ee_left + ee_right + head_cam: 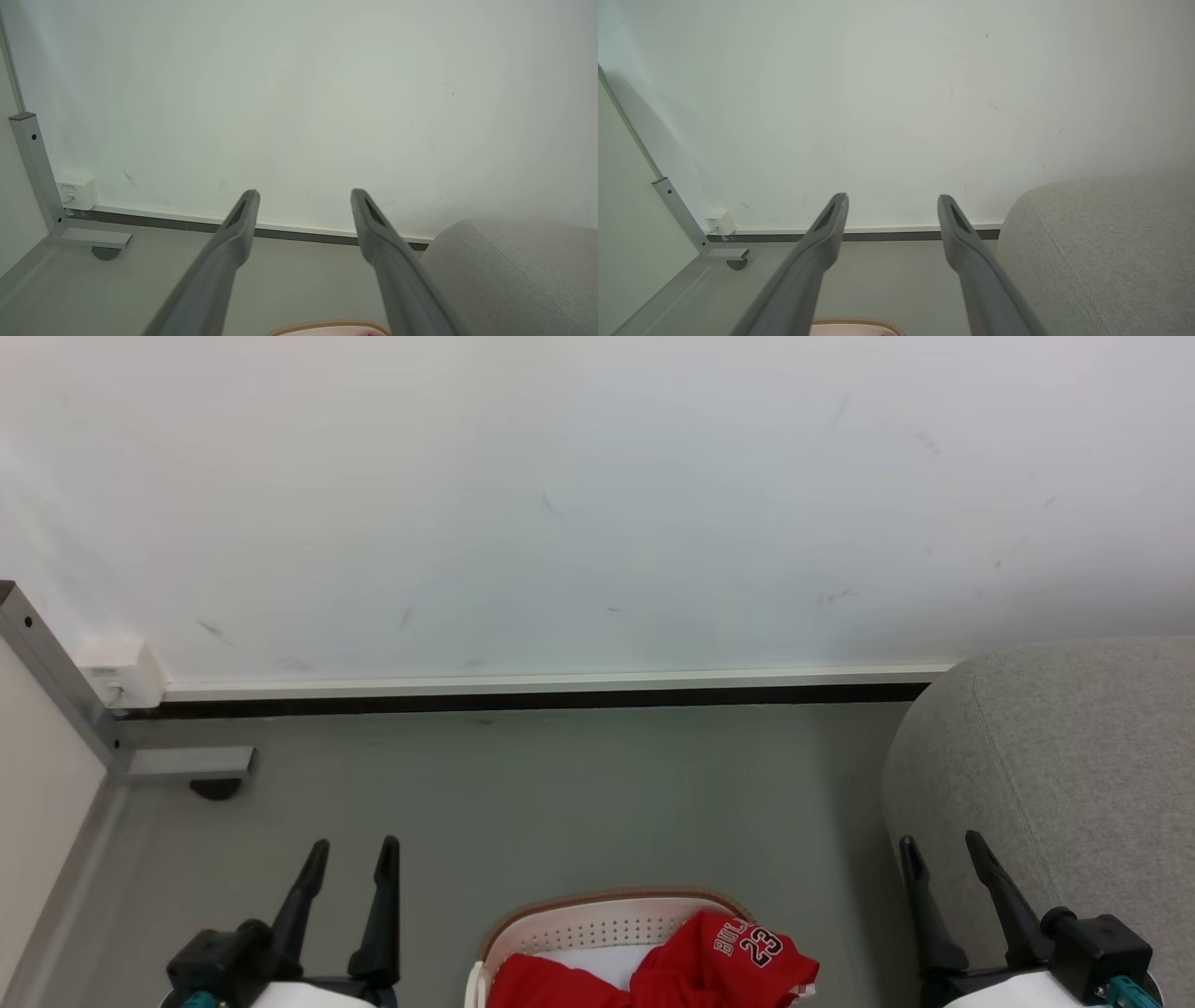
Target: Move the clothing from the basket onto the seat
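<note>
Head view: basket [605, 898] is seen at bottom centre on the floor [560, 784], with the clothing inside it: jersey [738, 957] at right, draped over the rim, plainer red garment [537, 985] at left. Seat [1074, 756] is placed near the basket's right. Left gripper [355, 845] and right gripper [939, 840] are held empty, fingers spread apart, flanking the basket.
</note>
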You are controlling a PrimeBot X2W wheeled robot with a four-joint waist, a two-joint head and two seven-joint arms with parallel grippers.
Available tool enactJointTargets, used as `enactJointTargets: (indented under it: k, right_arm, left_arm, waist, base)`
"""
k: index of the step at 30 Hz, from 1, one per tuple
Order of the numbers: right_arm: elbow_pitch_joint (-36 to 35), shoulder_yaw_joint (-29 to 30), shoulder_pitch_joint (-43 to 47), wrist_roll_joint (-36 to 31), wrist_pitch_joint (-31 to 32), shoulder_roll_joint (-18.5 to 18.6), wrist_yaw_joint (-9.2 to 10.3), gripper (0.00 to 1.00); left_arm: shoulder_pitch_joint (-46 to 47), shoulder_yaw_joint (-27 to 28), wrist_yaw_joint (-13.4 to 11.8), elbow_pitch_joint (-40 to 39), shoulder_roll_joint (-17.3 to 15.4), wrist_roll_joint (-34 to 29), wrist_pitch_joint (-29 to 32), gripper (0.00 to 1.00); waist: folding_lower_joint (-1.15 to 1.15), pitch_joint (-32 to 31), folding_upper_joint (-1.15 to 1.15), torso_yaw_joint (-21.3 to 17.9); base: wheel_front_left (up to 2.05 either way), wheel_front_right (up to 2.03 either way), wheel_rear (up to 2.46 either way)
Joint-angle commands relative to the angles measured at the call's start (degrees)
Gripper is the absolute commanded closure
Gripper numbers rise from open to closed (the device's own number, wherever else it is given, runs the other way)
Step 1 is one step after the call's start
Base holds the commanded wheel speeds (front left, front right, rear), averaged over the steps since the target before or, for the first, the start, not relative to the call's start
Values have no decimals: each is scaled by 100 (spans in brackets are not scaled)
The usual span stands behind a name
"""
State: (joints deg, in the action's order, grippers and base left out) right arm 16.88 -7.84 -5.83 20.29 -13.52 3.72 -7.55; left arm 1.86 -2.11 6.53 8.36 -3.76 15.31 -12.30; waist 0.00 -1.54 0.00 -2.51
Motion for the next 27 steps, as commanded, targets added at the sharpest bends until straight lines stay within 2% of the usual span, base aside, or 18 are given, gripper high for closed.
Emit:
enactJointTargets:
  k: [1, 20, 27]
  right_arm:
    - [-10, -18, -89, -168, -44, 3, 10, 0]
    - [37, -55, -127, -868, -147, -81, 11, 0]
    - [-51, -67, -78, -798, -166, -90, 12, 0]
  left_arm:
    - [-52, 18, 20, -28, -1, -131, -69, 0]
    - [-97, 75, 84, -102, 32, -712, -252, 0]
    - [-97, 116, 96, -93, 49, -696, -287, 0]
  waist:
    - [0, -2, 0, -7]
    - [0, -11, 0, -80]
    - [0, -19, 0, -93]
  base:
    - [0, 0, 0]
    - [0, 0, 0]
    - [0, 0, 0]
